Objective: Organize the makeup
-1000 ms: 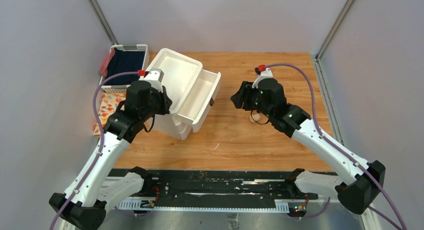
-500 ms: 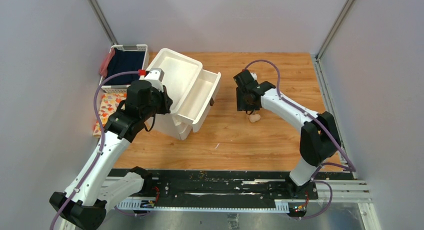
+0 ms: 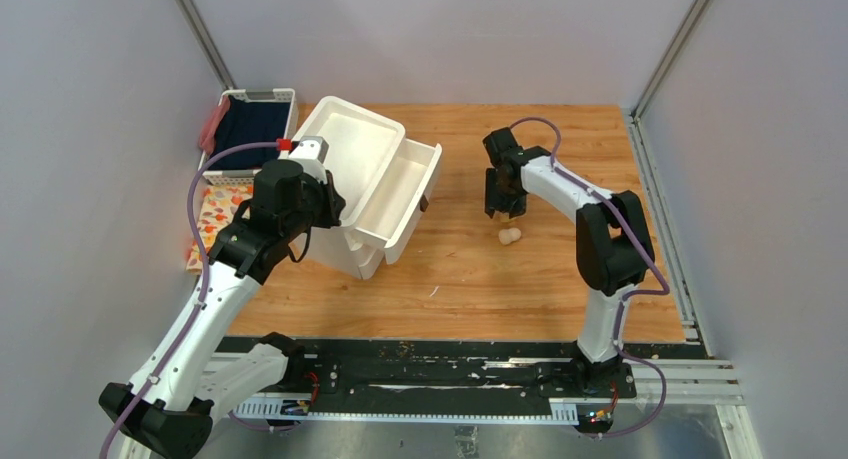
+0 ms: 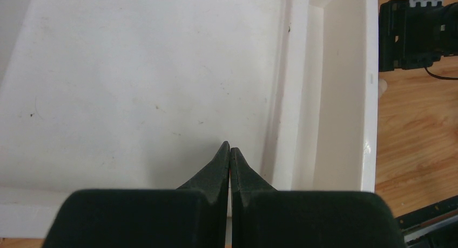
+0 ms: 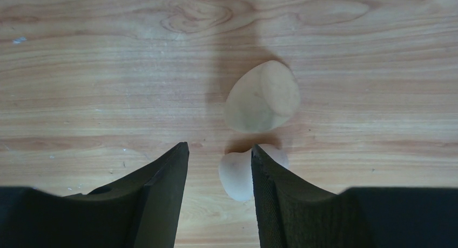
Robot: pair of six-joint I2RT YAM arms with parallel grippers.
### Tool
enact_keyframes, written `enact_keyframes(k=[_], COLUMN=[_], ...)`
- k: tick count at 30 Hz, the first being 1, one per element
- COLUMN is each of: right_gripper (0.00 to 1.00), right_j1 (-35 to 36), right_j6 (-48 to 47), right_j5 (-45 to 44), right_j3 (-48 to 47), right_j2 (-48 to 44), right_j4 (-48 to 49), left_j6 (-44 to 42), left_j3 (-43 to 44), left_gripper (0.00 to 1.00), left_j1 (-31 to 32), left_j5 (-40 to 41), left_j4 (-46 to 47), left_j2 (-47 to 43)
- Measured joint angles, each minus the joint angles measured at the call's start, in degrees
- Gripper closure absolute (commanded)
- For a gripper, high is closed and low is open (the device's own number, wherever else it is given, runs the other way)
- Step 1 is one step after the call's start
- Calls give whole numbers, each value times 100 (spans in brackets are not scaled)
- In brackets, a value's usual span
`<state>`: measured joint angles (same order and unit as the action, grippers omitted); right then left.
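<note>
R gripper (image 5: 220,147) low over table (image 5: 81,69), jaws apart, nothing held. Two sponges lie on the wood just ahead, off-centre: a two-lobed one partly hidden behind one finger, a larger one beyond both tips. Risk: closing from here grabs only the two-lobed one, or that finger lands on it and flicks it off. It's soft and round, prob rolls. Needs a side shift + fwd reach first. L gripper (image 4: 230,151) clenched, empty, over white drawer box (image 4: 135,69); top drawer (image 3: 412,184) pulled out.
</note>
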<state>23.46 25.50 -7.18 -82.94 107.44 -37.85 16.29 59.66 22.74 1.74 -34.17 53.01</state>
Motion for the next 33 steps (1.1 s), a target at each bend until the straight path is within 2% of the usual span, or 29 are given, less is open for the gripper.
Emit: enact_keyframes(k=[6, 22, 24, 30, 33], right_gripper=[51, 54, 58, 98, 100], right_j1=[0, -483, -487, -531, -570], right_j6=[4, -22, -44, -131, -105], right_j5=[133, 179, 188, 208, 236], right_j3=[-2, -105, -247, -470, -533], right_j2=[363, 501, 667, 986, 1010], right_j4=[-37, -109, -140, -374, -426], left_j6=[-4, -26, -26, -26, -26], left_j3=[0, 0, 0, 0, 0], left_gripper=[100, 100, 100, 100, 100], left_j1=[0, 0, 0, 0, 0], left_j5=[4, 39, 39, 42, 39], left_j4=[2, 66, 85, 92, 103], left_j2=[0, 44, 59, 63, 70])
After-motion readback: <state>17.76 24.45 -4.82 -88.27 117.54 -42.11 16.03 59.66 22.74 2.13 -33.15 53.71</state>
